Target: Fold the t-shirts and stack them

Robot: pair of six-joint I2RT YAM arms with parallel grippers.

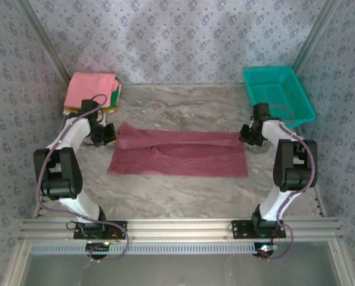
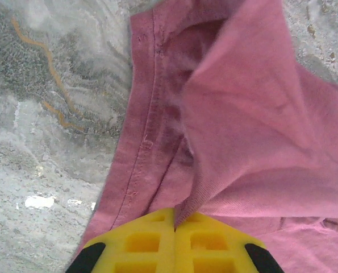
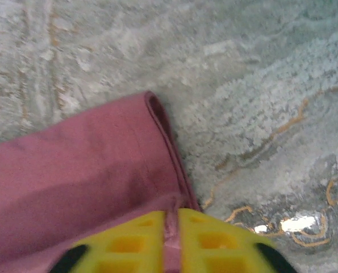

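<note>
Left end effector [image 2: 174,220] (yellow plastic) tight on soft maroon t-shirt [image 2: 254,131]

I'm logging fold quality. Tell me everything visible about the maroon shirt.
The maroon t-shirt is soft knit cloth with stitched hems, folded lengthwise into a long band lying across the marble table. Its far edge is doubled over. The left pincer and right pincer each pinch one end.

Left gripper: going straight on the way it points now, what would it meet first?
Likely the maroon shirt itself: the left gripper is shut on its fold, cloth directly ahead.
</note>
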